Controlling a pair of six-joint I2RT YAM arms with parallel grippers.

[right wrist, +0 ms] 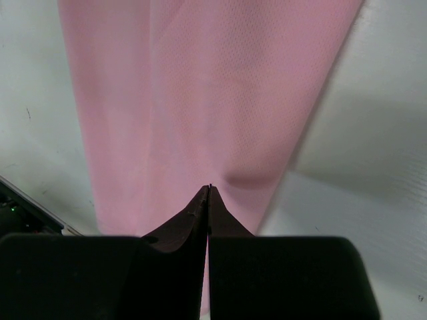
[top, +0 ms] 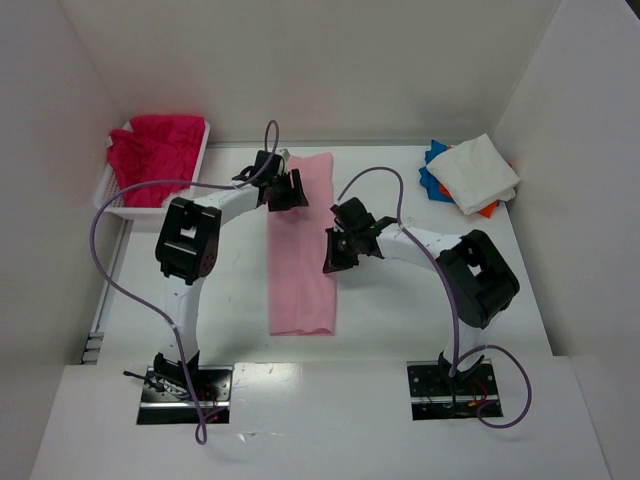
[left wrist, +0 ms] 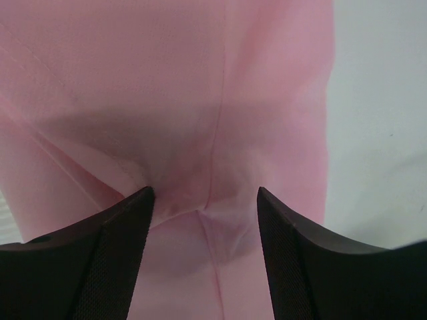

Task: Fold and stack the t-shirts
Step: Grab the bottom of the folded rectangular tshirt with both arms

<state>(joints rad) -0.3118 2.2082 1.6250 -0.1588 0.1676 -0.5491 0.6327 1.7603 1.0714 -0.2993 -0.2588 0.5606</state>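
The light pink t-shirt lies mid-table, a narrow strip running near to far; right gripper clenched at its right edge; left gripper spread over its far end; beyond, magenta-red t-shirts in a basket left, white-topped stack right.

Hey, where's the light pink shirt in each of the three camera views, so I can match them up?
Top external: the light pink shirt lies as a long strip down the middle of the white table.
Left wrist: it fills the left and centre of the picture.
Right wrist: it is a broad band running down from the top edge.
Shared landmark: the bare table right of the shirt's edge.
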